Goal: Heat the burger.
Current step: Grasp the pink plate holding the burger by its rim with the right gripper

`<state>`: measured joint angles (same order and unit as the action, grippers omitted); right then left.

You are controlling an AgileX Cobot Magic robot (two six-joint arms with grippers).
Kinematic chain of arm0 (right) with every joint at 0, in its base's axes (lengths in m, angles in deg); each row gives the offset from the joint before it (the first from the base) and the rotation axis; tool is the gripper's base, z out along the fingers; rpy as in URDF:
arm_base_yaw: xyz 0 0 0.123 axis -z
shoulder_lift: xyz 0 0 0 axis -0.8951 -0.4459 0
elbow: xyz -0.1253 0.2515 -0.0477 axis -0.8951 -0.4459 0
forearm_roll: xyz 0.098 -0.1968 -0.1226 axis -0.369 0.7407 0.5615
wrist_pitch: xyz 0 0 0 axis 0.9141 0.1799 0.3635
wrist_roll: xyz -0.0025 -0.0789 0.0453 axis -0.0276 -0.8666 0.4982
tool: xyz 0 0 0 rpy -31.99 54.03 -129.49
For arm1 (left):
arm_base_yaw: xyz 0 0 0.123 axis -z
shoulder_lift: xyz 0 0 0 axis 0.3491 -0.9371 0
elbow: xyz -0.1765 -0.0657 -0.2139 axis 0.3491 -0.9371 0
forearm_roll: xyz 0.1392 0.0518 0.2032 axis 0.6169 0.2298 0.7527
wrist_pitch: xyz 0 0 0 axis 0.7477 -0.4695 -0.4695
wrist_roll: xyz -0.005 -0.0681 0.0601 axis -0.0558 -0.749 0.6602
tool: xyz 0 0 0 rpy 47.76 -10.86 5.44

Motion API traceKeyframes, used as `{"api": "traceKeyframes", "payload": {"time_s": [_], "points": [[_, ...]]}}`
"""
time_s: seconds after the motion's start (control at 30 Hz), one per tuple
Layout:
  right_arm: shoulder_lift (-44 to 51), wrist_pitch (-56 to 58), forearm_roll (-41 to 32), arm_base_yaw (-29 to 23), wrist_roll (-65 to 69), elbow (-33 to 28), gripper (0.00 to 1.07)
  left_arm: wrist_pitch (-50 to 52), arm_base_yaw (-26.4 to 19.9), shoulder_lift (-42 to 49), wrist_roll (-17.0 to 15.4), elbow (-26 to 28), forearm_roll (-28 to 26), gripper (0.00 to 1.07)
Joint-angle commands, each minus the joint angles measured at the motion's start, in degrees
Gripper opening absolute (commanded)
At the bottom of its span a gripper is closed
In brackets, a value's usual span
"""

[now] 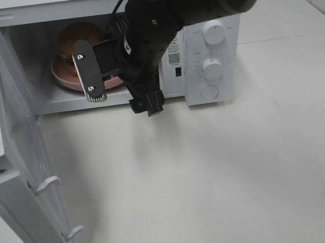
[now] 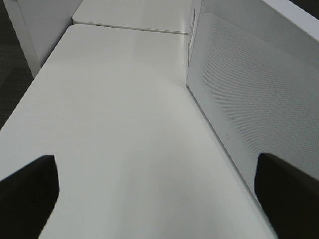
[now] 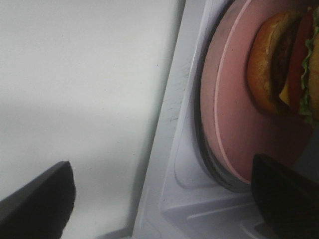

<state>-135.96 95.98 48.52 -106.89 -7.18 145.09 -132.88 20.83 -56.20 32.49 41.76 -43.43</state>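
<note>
The burger (image 1: 79, 37) has a golden-brown bun and sits on a pink plate (image 1: 62, 78) inside the open microwave (image 1: 217, 86). In the right wrist view the burger (image 3: 279, 64) shows its lettuce, tomato and cheese on the plate (image 3: 232, 124). My right gripper (image 1: 120, 88) is open and empty just in front of the microwave's opening, apart from the plate; it also shows in the right wrist view (image 3: 159, 209). My left gripper (image 2: 159, 199) is open and empty above the table beside the outer face of the microwave door (image 2: 249, 99). It is out of the exterior high view.
The microwave door (image 1: 18, 144) is swung wide open at the left, reaching toward the front table edge. Two knobs (image 1: 214, 33) and a round button are on the white control panel. The white table (image 1: 227, 173) spreads in front and to the right.
</note>
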Motion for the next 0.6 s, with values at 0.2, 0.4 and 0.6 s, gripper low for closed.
{"api": "traceKeyframes", "payload": {"time_s": [0.2, 0.4, 0.6], "points": [[-6.42, -0.46, 0.06, 0.69, 0.34, 7.68, 0.87, 0.63, -0.11, 1.03, -0.23, -0.17, -0.11, 1.0], [-11.23, -0.11, -0.57, 1.49, 0.34, 12.61, 0.85, 0.63, -0.11, 1.03, -0.23, -0.17, -0.11, 1.0], [-13.98, 0.0, -0.52, 1.49, 0.34, 16.1, 0.83, 0.63, -0.11, 1.03, -0.23, -0.17, -0.11, 1.0]]}}
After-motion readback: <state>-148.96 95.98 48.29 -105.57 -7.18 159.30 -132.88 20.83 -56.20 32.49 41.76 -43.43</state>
